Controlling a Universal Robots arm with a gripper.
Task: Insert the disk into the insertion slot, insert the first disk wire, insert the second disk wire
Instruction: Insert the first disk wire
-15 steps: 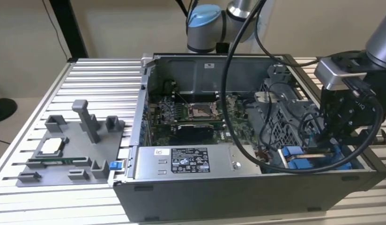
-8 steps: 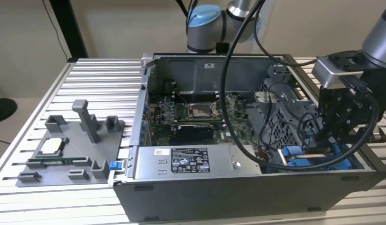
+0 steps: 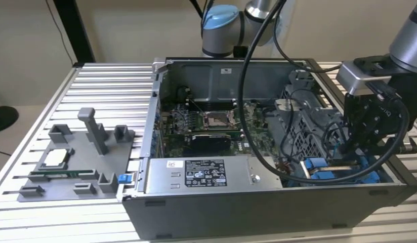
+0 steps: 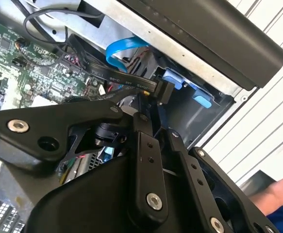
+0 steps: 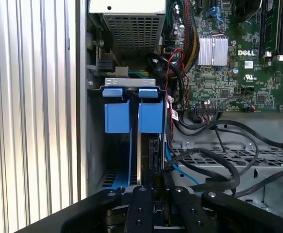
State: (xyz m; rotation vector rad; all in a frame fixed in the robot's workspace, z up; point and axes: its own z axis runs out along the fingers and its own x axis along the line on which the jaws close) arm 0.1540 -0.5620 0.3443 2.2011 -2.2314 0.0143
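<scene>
Blue-framed, the disk (image 5: 150, 116) sits in the insertion slot (image 5: 95, 145) at the computer case (image 3: 262, 212) corner; the tool (image 4: 151, 104) is clamped on a black wire connector (image 4: 163, 89) just beside it; a disk-wire step, I judge, calling for square alignment with the drive's port.

arm (image 3: 412, 35) at exterior view's right, angled dwn | gripper (image 3: 353, 149) approx. vert. | fingers (image 4: 143, 145) pinched tog.
</scene>
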